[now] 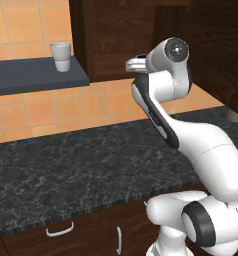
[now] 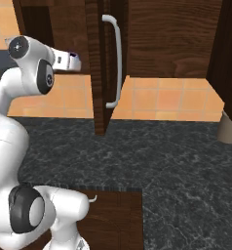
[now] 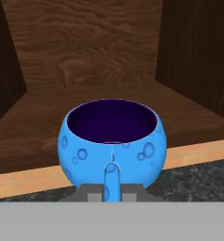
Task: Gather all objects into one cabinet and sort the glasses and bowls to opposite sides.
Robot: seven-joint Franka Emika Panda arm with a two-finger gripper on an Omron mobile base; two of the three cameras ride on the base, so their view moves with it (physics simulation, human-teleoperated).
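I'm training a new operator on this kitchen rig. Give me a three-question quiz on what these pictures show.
1. True or false: the tumbler stands on the grey-blue shelf.
2. What is the gripper shut on? A) a cream mug B) the blue cup C) a red bowl
3. Fill in: in the hand view, the wooden space behind the blue cup is the inside of the ______.

Key: 1 true. 2 B; the cup's handle sits between the fingertips. 3 cabinet.
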